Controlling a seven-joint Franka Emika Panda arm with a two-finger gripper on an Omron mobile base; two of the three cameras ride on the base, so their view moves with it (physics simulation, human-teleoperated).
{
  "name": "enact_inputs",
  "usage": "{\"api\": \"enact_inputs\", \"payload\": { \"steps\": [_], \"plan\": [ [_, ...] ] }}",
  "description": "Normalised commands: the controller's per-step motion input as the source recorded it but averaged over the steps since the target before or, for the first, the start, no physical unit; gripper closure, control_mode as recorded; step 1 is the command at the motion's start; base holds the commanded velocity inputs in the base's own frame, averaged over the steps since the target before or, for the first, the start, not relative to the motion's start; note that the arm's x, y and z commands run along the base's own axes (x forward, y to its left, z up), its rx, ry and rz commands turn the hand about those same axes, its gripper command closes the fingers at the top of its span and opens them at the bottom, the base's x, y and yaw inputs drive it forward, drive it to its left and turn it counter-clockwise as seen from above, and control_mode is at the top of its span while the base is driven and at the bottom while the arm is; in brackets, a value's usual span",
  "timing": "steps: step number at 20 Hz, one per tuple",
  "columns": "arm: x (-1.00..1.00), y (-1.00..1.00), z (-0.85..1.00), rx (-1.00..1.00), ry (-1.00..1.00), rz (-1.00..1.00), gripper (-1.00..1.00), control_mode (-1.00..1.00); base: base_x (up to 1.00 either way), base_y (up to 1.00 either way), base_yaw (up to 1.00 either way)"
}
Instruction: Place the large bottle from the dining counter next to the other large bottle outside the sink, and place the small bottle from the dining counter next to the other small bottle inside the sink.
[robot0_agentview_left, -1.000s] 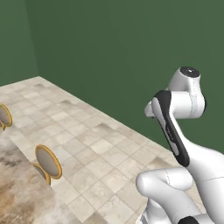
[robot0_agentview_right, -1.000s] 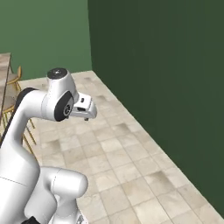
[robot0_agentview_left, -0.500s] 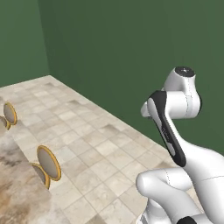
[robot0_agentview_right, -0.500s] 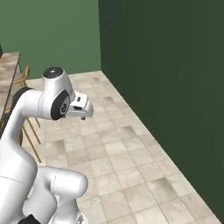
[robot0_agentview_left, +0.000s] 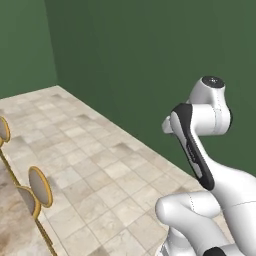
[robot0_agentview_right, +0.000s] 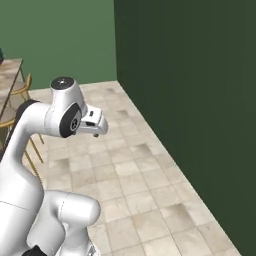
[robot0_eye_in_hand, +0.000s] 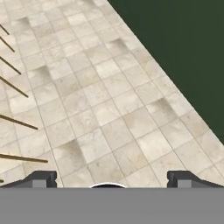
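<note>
My gripper (robot0_eye_in_hand: 111, 179) is open: its two dark fingertips (robot0_eye_in_hand: 41, 178) stand far apart with bare floor tiles between them. It hangs high over the tiled floor on the folded arm (robot0_agentview_right: 96, 133) and holds nothing. An edge of the brown-beige dining counter (robot0_agentview_left: 10, 220) shows at the lower left of the left base view, and its far end (robot0_agentview_right: 7, 75) at the upper left of the right base view. Both bottles and the sink are out of view.
Round yellow-framed stools (robot0_agentview_left: 40, 186) (robot0_agentview_right: 22, 86) line the counter's side, and their thin legs (robot0_eye_in_hand: 17, 122) cross the left of the hand view. A dark green wall (robot0_agentview_left: 150, 65) (robot0_agentview_right: 200, 100) bounds the beige tiled floor (robot0_eye_in_hand: 109, 100) ahead and to the right.
The whole picture has shifted as the base moves: the wall corner has drifted right in both base views. The arm keeps its folded pose.
</note>
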Motion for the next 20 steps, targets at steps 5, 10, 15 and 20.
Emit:
{"api": "enact_inputs", "payload": {
  "steps": [5,10,15,20],
  "plan": [
    [0.00,0.00,0.00,0.00,0.00,0.00,-1.00,1.00,0.00,-0.03,0.37],
    [0.00,0.00,0.00,0.00,0.00,0.00,-1.00,1.00,0.20,-0.01,0.43],
    [0.00,0.00,0.00,0.00,0.00,0.00,-1.00,1.00,0.10,-0.20,0.40],
    [0.00,0.00,0.00,0.00,0.00,0.00,-1.00,1.00,-0.15,-0.59,0.28]
  ]
}}
